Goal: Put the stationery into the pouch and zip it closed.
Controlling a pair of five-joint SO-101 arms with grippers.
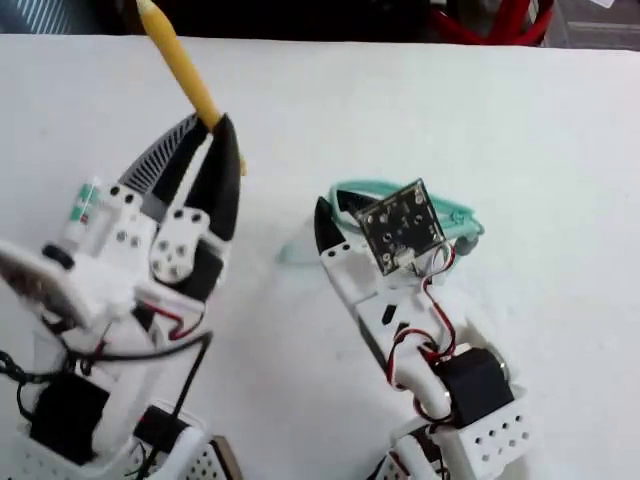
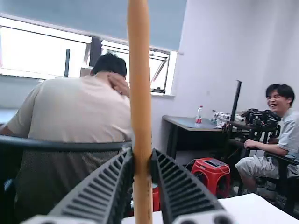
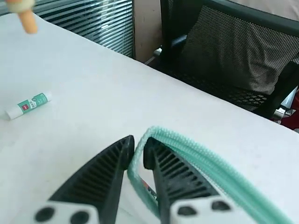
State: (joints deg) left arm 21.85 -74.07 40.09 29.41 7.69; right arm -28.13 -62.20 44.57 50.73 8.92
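My left gripper (image 1: 214, 132) is shut on a yellow pencil (image 1: 176, 55), which it holds lifted and slanting away over the left part of the white table. In the left wrist view the pencil (image 2: 139, 79) stands straight up between the ribbed fingers (image 2: 112, 186). My right gripper (image 1: 326, 226) is shut on the teal zip edge of the clear pouch (image 1: 462, 216), which lies at the table's middle under that arm. In the right wrist view the pouch's teal rim (image 3: 196, 149) runs off from the pinched fingertips (image 3: 122, 148). A green-and-white glue stick (image 3: 28, 106) lies on the table.
The glue stick (image 1: 86, 204) lies close beside the left arm's body. The table's far edge (image 1: 400, 42) runs along the back, with a mesh chair (image 3: 233, 51) and red stools (image 2: 212, 172) beyond it. People sit in the room behind.
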